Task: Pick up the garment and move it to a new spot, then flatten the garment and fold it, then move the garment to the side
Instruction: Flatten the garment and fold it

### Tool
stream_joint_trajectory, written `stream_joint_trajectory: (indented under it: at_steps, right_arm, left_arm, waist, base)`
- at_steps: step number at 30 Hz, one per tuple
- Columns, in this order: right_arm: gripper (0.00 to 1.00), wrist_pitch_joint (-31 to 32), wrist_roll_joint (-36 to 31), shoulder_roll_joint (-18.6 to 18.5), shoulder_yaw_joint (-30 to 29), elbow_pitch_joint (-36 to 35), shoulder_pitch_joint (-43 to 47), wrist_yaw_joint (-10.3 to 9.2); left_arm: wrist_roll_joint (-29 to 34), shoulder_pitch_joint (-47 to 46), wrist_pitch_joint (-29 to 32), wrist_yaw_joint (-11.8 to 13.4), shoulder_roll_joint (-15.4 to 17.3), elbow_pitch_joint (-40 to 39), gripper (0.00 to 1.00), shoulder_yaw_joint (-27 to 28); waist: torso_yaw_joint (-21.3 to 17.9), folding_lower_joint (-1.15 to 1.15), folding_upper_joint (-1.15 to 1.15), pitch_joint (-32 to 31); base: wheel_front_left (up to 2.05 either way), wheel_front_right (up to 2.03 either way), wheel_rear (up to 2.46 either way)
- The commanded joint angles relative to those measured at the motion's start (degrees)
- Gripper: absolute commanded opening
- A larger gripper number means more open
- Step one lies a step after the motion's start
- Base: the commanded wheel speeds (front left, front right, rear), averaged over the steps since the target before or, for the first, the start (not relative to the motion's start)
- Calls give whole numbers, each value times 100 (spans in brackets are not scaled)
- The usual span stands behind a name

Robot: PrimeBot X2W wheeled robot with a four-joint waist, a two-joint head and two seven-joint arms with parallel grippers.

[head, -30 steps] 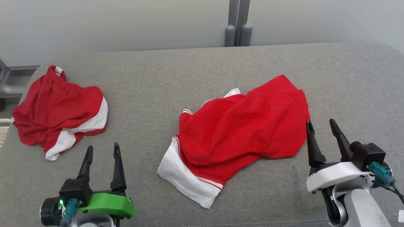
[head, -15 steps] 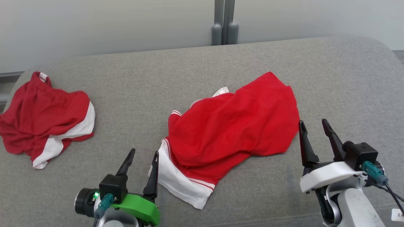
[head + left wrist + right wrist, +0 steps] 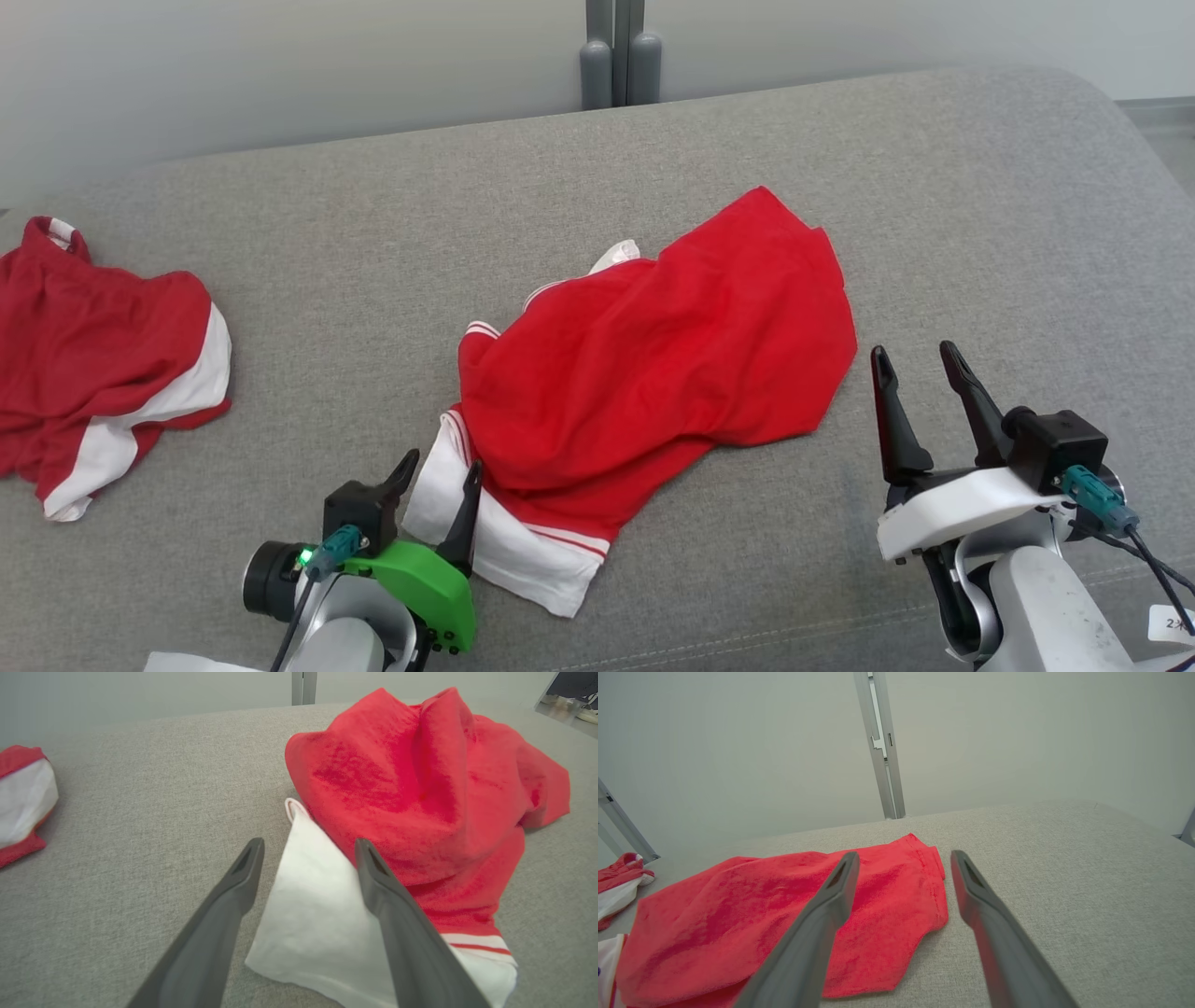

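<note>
A crumpled red garment (image 3: 653,373) with a white, red-striped sleeve (image 3: 504,546) lies in the middle of the grey padded surface (image 3: 373,233). My left gripper (image 3: 442,464) is open at the sleeve's left edge. In the left wrist view the white sleeve (image 3: 317,905) reaches in between the spread fingers of the left gripper (image 3: 308,842), with the red garment (image 3: 420,788) bunched up beyond. My right gripper (image 3: 913,353) stands open just right of the garment's hem, holding nothing. In the right wrist view the right gripper (image 3: 901,854) points over the garment's (image 3: 761,905) right corner.
A second red and white garment (image 3: 103,355) lies bunched at the far left, also seen as a garment (image 3: 621,882) at the left of the right wrist view. A grey post (image 3: 616,56) rises behind the surface. Bare grey fabric spreads to the right and back.
The head camera has swung right, shifting the whole scene left. My left gripper has moved right across the surface to the white sleeve and now straddles its edge. The right gripper stays open beside the hem.
</note>
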Motion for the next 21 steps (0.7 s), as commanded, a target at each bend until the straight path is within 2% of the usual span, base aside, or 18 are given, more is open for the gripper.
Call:
stream_joint_trajectory:
  at_steps: [1,2,3,4,5,11,21]
  right_arm:
    - [100,-21,51,-8,8,23,-32,-1]
    - [100,-21,52,-8,10,25,-40,-1]
    - [100,-21,53,-7,8,30,-45,0]
    - [100,-21,51,-6,8,29,-50,0]
    - [100,-21,48,-6,2,24,-54,0]
    - [100,-21,27,-4,-78,25,-18,0]
    - [100,-21,40,-6,-109,49,46,-1]
  left_arm:
    - [-83,-107,-7,-22,52,84,100,2]
    - [-157,-157,16,-26,47,197,100,22]
    - [-191,-201,43,-27,43,297,76,14]
    - [-230,-259,16,-33,40,369,28,6]
    - [-292,-298,-14,-39,39,422,0,20]
    - [-408,-451,-205,63,121,424,0,206]
    - [-481,-93,-279,377,243,-273,0,448]
  waist:
    - [-41,0,0,35]
    - [-56,0,0,51]
    - [-65,0,0,61]
    - [-71,0,0,76]
    - [-71,0,0,88]
    - [109,0,0,101]
    - [741,0,0,-18]
  base:
    - [0,0,0]
    - [0,0,0]
    - [0,0,0]
    - [0,0,0]
    - [0,0,0]
    - [0,0,0]
    - [0,0,0]
